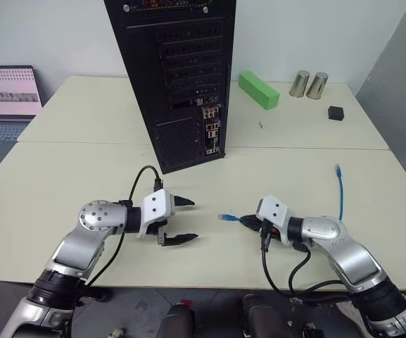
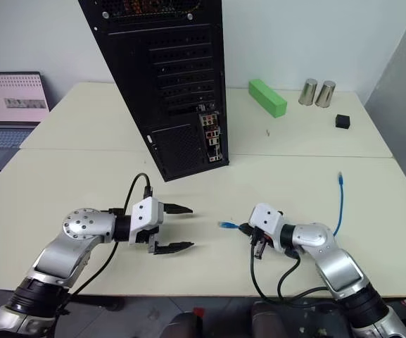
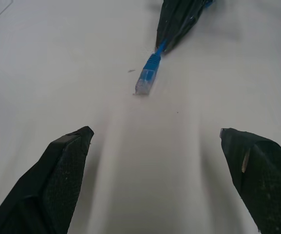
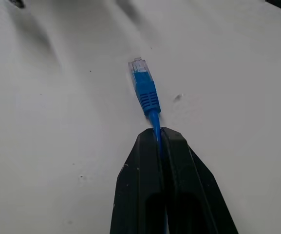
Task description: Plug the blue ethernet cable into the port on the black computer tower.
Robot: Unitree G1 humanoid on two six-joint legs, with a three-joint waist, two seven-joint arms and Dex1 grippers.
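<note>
Cable pinched behind the plug, port not yet reached

The blue ethernet cable (image 4: 145,95) lies on the table (image 1: 83,176), the right gripper (image 1: 248,224) clamped on its cord; the left gripper (image 1: 183,220) stands apart nearby. The plug could swivel and miss the port (image 1: 210,132) on the black computer tower (image 1: 171,77). No containers hold anything.

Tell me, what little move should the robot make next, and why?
Probably lift the plug off the table. The right gripper is shut on the blue ethernet cable just behind its plug, which lies flat, far from the port on the black computer tower. The left gripper waits open nearby.
</note>
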